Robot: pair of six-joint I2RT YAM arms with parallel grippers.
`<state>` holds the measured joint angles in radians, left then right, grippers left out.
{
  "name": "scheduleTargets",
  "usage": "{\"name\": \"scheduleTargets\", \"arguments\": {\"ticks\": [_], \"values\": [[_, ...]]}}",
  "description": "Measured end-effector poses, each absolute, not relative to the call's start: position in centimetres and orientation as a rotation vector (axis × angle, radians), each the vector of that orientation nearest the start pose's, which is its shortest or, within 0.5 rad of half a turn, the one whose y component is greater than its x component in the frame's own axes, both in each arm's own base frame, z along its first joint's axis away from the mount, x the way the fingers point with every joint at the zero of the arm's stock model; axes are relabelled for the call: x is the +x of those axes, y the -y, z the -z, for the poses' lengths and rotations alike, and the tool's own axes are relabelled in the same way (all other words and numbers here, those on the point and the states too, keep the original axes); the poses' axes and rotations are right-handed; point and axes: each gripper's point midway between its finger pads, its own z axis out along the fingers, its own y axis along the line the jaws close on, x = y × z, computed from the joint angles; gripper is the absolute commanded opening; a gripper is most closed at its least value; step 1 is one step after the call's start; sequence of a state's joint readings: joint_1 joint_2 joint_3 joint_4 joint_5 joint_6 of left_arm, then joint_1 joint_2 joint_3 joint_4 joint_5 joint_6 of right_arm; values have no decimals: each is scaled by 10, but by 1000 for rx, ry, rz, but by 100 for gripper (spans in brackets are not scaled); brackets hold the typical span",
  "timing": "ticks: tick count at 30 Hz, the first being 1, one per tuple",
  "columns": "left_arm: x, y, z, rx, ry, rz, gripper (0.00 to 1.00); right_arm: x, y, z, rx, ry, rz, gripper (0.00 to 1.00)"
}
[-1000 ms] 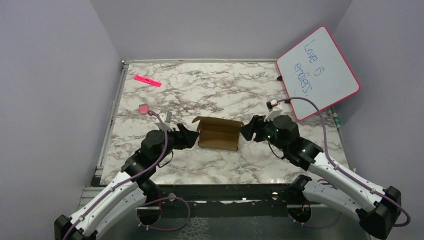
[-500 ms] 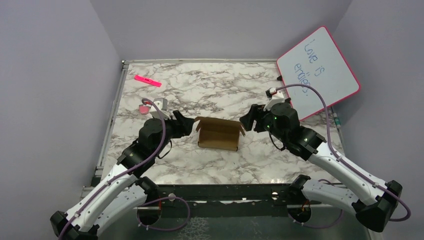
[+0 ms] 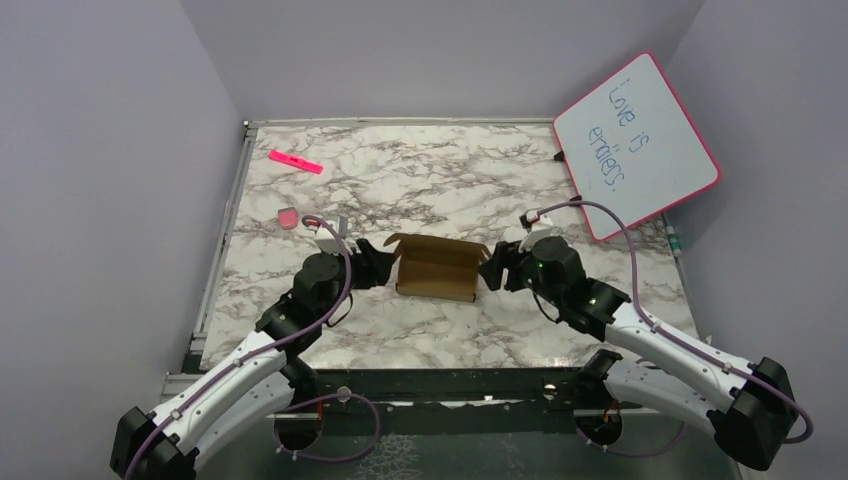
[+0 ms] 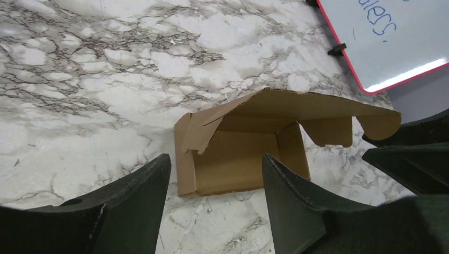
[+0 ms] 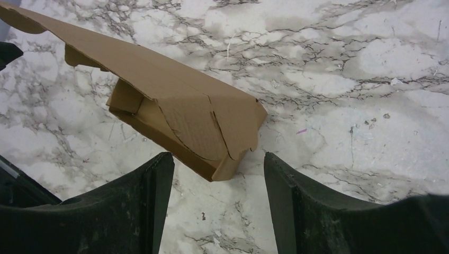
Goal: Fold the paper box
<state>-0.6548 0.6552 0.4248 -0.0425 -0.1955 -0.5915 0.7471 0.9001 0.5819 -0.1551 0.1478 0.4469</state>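
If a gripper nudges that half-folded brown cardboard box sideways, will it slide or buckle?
Probably slides: the brown cardboard box looks thin and empty on a smooth marble-patterned table. Its open lid flap stands unsupported, so it likely bends first.

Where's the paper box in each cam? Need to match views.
Top external: paper box at frame centre, slightly below the middle.
Left wrist: paper box at centre, open side toward the camera, lid raised.
Right wrist: paper box from upper left to centre, seen from one end.
Shared landmark: the marble table under it in all three.
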Motion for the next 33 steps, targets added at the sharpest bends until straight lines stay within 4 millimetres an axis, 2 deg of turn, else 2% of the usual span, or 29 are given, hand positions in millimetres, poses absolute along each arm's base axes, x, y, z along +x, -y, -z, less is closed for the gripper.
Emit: {"name": "scheduleTargets", "arguments": {"ticks": [7,10,14,21,28,33], "values": [[247,183,-150,-43,-1866,726,65,236,-209,-126,-219,-2046,-615,67],[249,184,-142,-31,-1847,726,65,237,-215,-127,-227,-2019,-649,66],[253,187,-143,-16,-1808,731,65,241,-226,-132,-243,-1984,-700,64],[258,197,-140,35,-1792,748,57,242,-241,-135,-274,-1958,-769,63],[255,214,-126,93,-1842,807,52,239,-253,-134,-283,-1963,-845,61],[252,219,-126,97,-1850,847,51,238,-259,-129,-278,-1973,-879,59]]}}
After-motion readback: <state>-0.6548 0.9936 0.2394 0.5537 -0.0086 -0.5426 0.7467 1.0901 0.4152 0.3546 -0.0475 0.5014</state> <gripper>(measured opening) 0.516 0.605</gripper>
